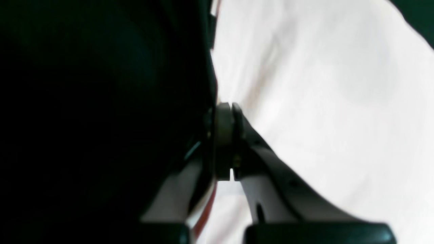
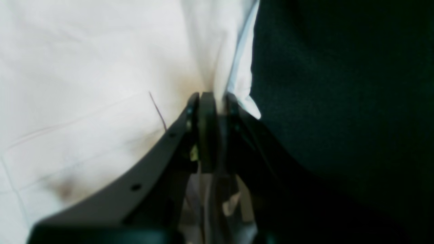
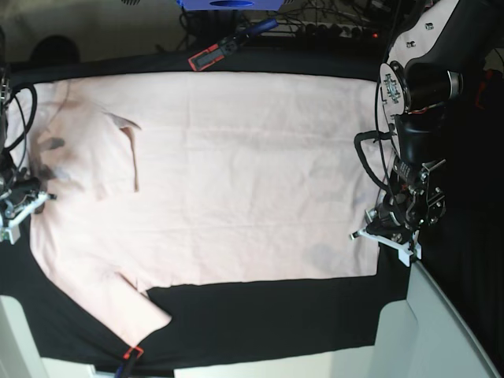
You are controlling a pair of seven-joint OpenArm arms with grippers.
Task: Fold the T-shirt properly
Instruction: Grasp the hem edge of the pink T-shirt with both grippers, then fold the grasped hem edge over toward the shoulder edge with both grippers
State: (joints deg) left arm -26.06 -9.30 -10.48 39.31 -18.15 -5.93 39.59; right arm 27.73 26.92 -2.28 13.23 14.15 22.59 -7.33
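Table under a black table cloth [image 3: 260, 315], pale pink T-shirt [image 3: 236, 181] spread flat across it, black cloth showing on both sides

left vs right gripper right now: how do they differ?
Both grippers have pale finger arms. In the base view, left sits at the T-shirt edge on the picture's right, right at the opposite edge. Both are shut, pinching the T-shirt's edge beside the black cloth.

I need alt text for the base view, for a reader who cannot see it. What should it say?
A pale pink T-shirt lies spread flat, plain side up, on a black table cloth. The left hand is shut on the shirt's edge at the view's right, and the right hand is at its opposite edge on the view's left. One sleeve is folded onto the shirt.
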